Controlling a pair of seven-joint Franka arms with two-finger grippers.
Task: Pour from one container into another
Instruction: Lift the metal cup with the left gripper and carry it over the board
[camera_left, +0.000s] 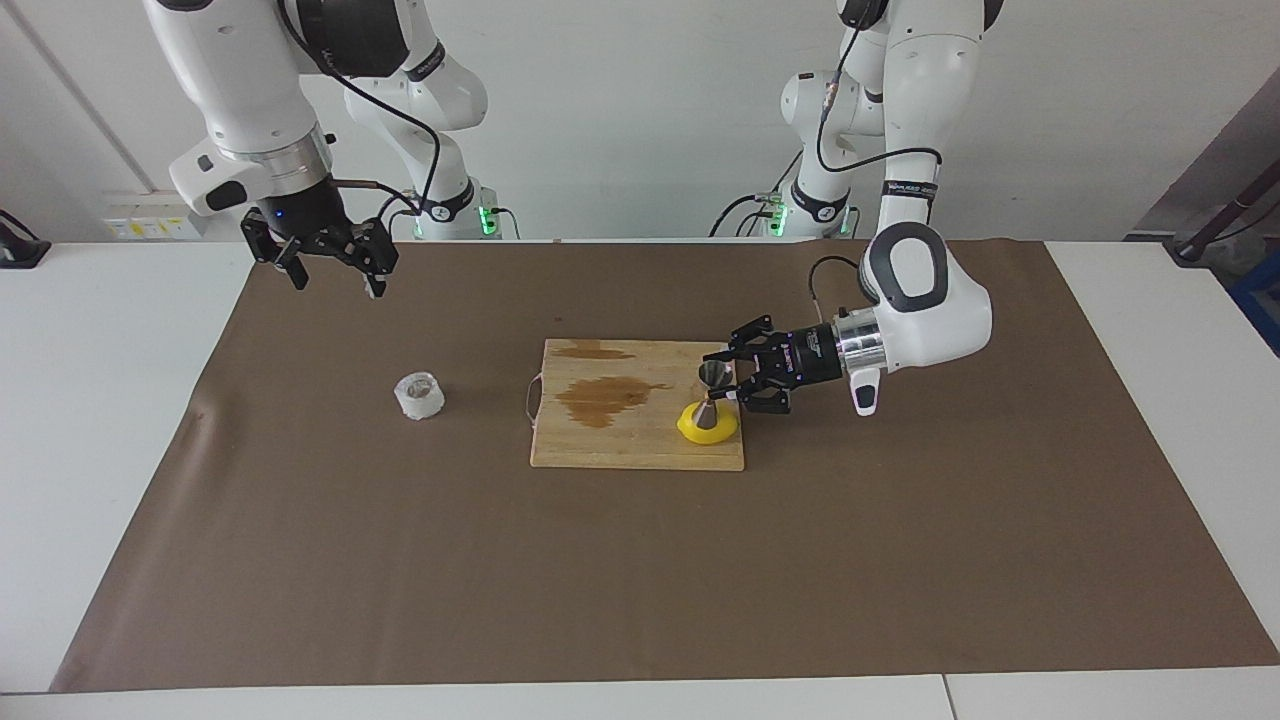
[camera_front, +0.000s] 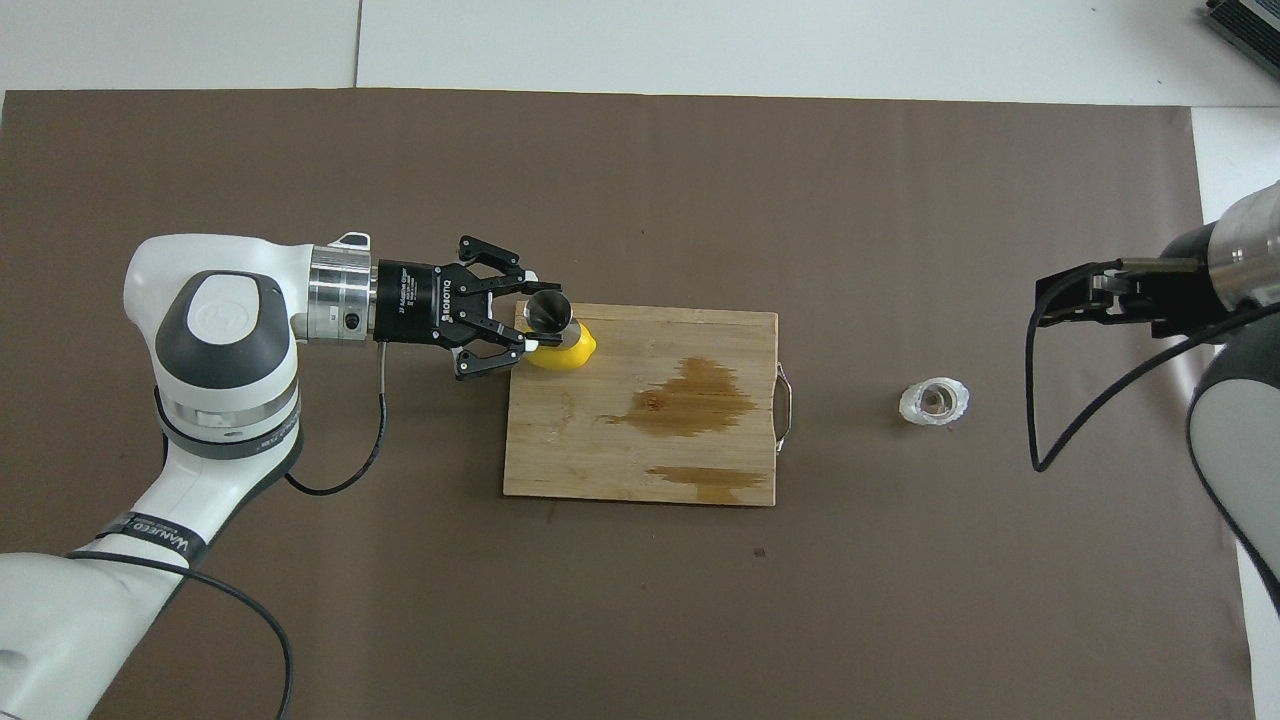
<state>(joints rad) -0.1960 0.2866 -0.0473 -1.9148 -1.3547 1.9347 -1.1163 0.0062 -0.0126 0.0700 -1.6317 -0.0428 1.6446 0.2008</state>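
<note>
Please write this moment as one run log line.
left gripper: shut on jigger, over lemon on cutting board | right gripper: open, waits | cup: on mat, untouched

Robotics lab, not a kitchen: two white robot arms (camera_left: 930, 300) bolted at the white table's (camera_left: 100, 400) edge, loose cabling, bare white wall, brown paper sheet (camera_left: 640, 560) covering the tabletop under a stained cutting board (camera_left: 620, 440).
</note>
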